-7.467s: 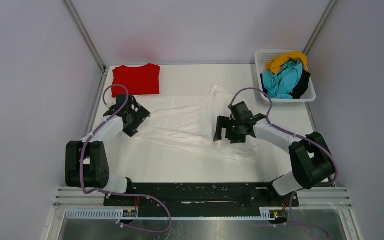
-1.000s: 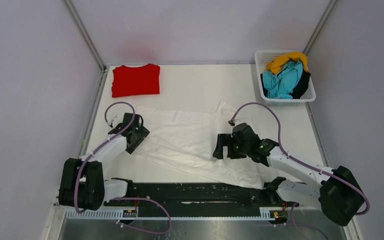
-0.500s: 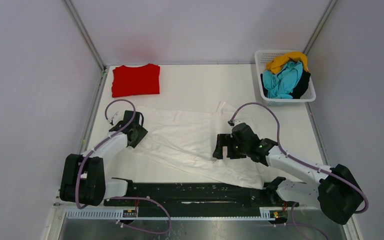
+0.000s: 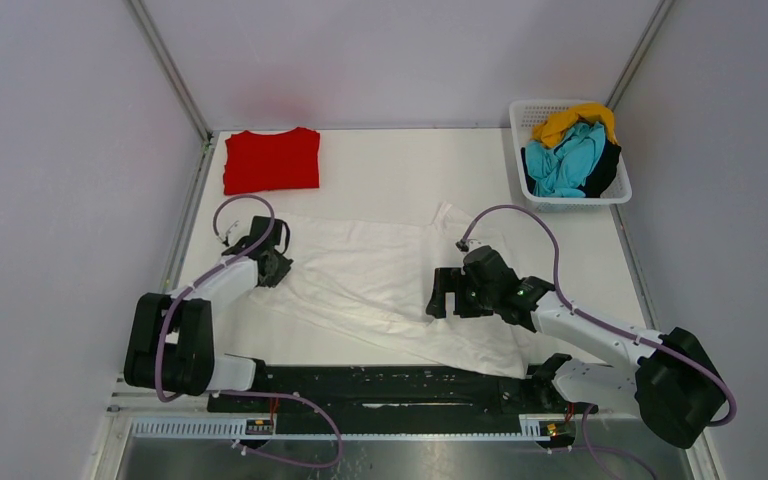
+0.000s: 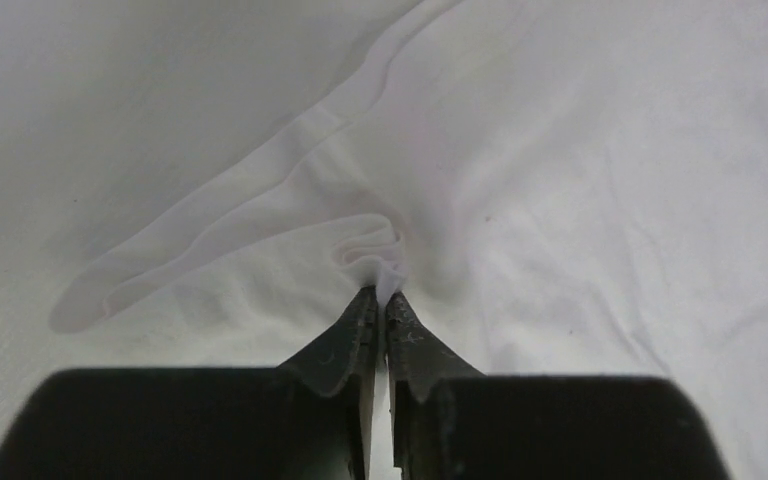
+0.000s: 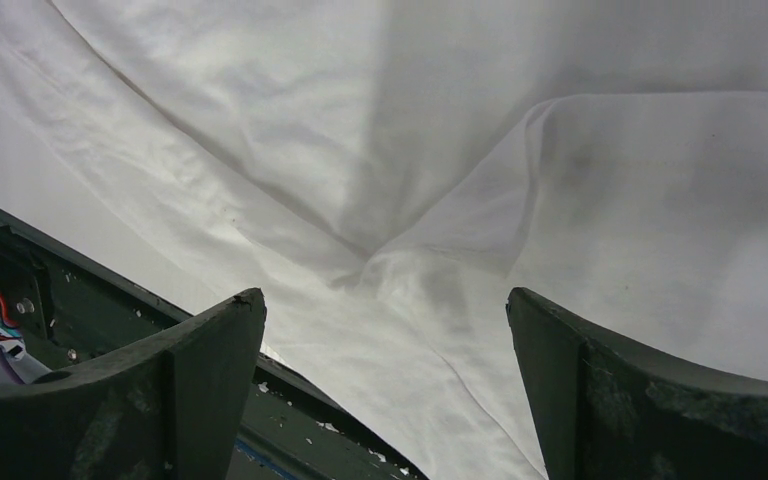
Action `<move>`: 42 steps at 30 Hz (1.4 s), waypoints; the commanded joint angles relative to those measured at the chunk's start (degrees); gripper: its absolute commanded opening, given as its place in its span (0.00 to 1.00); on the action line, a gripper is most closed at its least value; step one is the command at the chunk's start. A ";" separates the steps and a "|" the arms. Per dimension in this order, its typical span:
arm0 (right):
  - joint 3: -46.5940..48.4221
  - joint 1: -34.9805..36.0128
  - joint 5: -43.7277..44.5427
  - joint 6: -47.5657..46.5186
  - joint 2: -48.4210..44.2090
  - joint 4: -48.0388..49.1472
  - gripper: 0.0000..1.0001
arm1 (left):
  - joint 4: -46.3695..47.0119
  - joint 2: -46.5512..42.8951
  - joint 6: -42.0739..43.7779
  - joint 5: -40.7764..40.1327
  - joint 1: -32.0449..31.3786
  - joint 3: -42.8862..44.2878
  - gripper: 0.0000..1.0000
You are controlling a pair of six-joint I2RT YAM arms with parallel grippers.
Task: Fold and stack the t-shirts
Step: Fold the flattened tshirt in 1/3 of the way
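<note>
Left gripper clamps the left edge of the spread white cloth t-shirt; right gripper gapes wide over its right half. Folded red cloth t-shirt beyond it.

White lattice basket sits at the table far-right corner

The white t-shirt lies spread out in the middle of the table, wrinkled and not yet folded. One sleeve points to 1 o'clock and its long edge runs down to 5 o'clock. At its 9 o'clock edge a small bunch of cloth is pinched between the closed fingers of the left gripper. The red t-shirt is folded into a neat rectangle and lies flat at 11 o'clock, apart from the white one. At 2 o'clock the teal t-shirt, the yellow t-shirt and the black t-shirt are crumpled together in a basket.
</note>
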 commanded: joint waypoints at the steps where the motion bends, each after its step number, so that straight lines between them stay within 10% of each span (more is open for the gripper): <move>1: 0.42 0.42 1.47 -0.87 0.38 0.90 0.99 | 1.84 1.19 0.07 0.40 0.23 2.36 0.00; 15: 6.86 0.36 7.95 0.18 6.54 -0.97 1.00 | -1.91 10.06 -0.57 0.19 0.23 13.60 0.00; 18: 8.90 0.22 10.23 0.91 8.42 -1.94 0.99 | -3.89 14.81 -0.52 0.59 0.23 18.10 0.20; 24: 12.05 0.18 14.06 1.53 8.33 -6.10 0.99 | -6.86 15.57 1.82 4.11 0.23 23.75 0.96; 32: 3.63 0.17 12.40 3.78 0.31 -6.89 1.00 | 1.92 0.82 2.11 12.53 0.08 8.17 0.99; 42: -3.45 0.14 6.63 8.21 1.08 -5.12 0.99 | 3.63 7.59 1.65 19.38 -2.04 1.45 0.99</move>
